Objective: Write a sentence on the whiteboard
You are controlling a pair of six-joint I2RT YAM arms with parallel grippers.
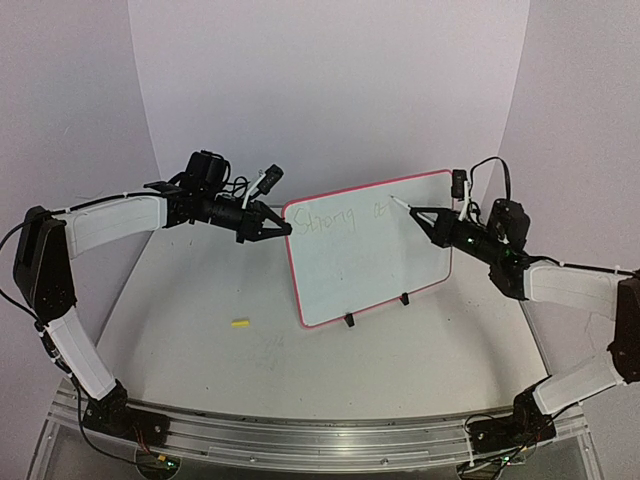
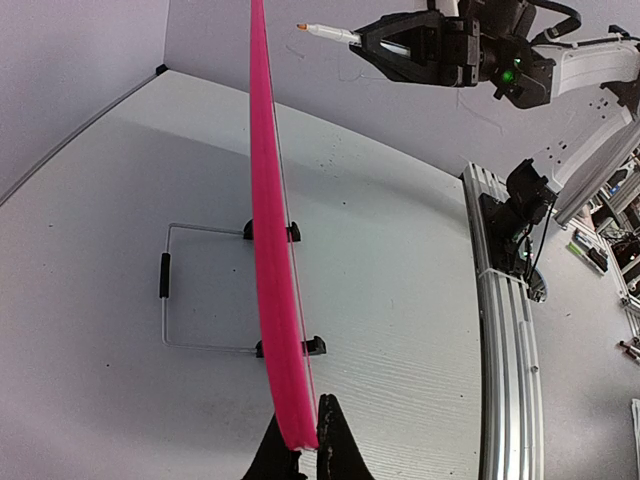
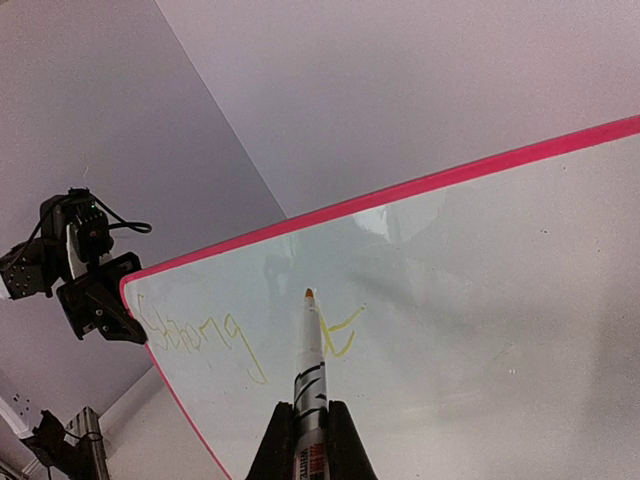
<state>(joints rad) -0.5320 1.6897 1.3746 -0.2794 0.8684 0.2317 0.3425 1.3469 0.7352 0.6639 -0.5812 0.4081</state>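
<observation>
From the left wrist we see the whiteboard (image 2: 270, 250) side-on, its face hidden. The sentence (image 3: 235, 345) is faint; we read just 1 word. The marker (image 3: 310, 370) is cut off at the bottom edge. The yellow bit (image 1: 240, 324) is too small to name.

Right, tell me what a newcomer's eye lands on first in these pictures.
The pink-rimmed board standing upright in the middle grabs the eye, its left edge pinched by the left claw. Next comes the right claw holding a marker, tip near the faint yellow writing along the board's top. A small yellow bit lies in front, to the left.
</observation>
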